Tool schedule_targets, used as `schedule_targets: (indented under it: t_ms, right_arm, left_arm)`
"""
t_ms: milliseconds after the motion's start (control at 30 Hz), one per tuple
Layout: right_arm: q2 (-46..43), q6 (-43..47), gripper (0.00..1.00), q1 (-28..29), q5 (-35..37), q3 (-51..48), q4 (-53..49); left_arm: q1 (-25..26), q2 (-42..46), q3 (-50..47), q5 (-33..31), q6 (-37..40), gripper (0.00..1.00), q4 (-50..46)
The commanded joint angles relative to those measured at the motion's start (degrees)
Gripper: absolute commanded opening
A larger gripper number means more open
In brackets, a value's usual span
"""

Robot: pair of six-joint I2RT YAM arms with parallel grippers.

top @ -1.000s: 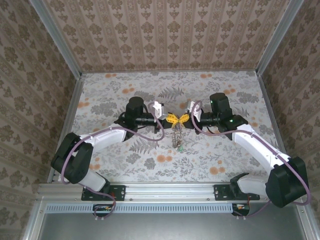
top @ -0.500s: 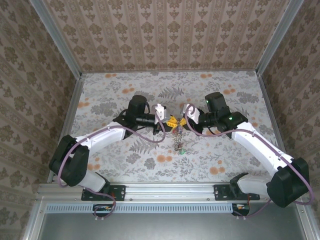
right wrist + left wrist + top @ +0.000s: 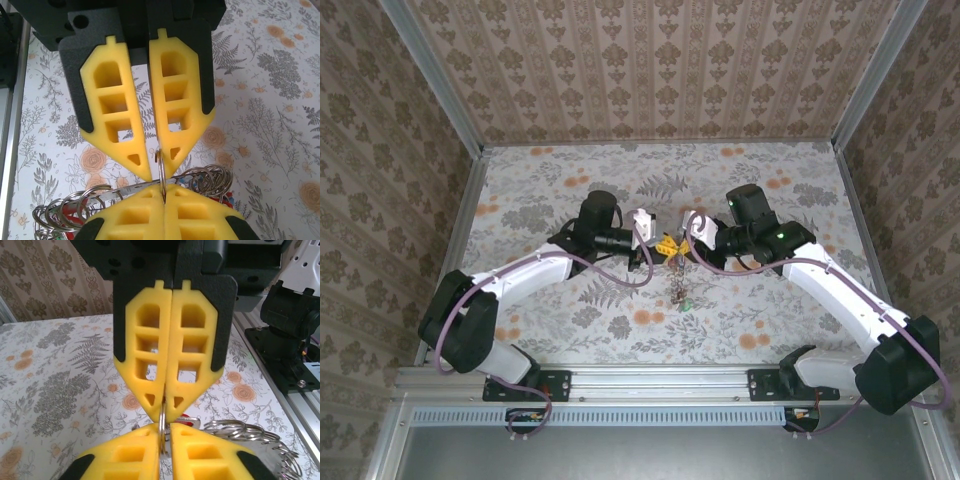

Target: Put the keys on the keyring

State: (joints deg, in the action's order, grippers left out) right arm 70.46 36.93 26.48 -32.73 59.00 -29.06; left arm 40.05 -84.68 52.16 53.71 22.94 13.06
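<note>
The left tool and right tool meet tip to tip over the middle of the flowered surface. Only the right tool has its yellow fingers clamped on the thin keyring, which stands edge-on between them. The keys hang below in a bunch on small rings; whether the lowest touches the surface is unclear

Looks like a robotics lab cell dressed up as a home. Boxed in at the top, left and right of the overhead view by panels papered in brown damask, framed with bare aluminium posts. Floored with a floral-print table cover. Fronted along the bottom edge by an aluminium rail carrying bolted black arm bases.
</note>
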Motion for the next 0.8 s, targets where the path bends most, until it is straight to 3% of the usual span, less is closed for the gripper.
schedule_targets:
  t_ms: [0,133,367,633,767]
  right_arm:
    - [0.3,1.0,0.0,0.6,0.1,2.9,-0.5]
    - [0.7,1.4,0.0,0.8,0.7,3.5,-1.4]
    - [-0.2,-0.1,0.05,0.4,0.1,1.4,1.1]
    - [-1.3,-5.1,0.14,-4.4,-11.1,-5.1,12.6]
    - [-0.9,-6.8,0.16,-5.2,-12.9,-6.2,15.9]
  left_arm:
    - [0.5,-0.3,2.2,0.1,1.2,0.07,-0.4]
    - [0.5,-0.5,1.7,-0.5,0.4,0.0,1.5]
    - [0.1,-0.5,-0.1,1.6,-3.8,0.0,8.2]
    - [-0.5,-1.4,-3.8,5.5,-12.7,0.0,23.2]
    - [-0.5,-2.1,-4.7,5.7,-15.1,0.0,27.4]
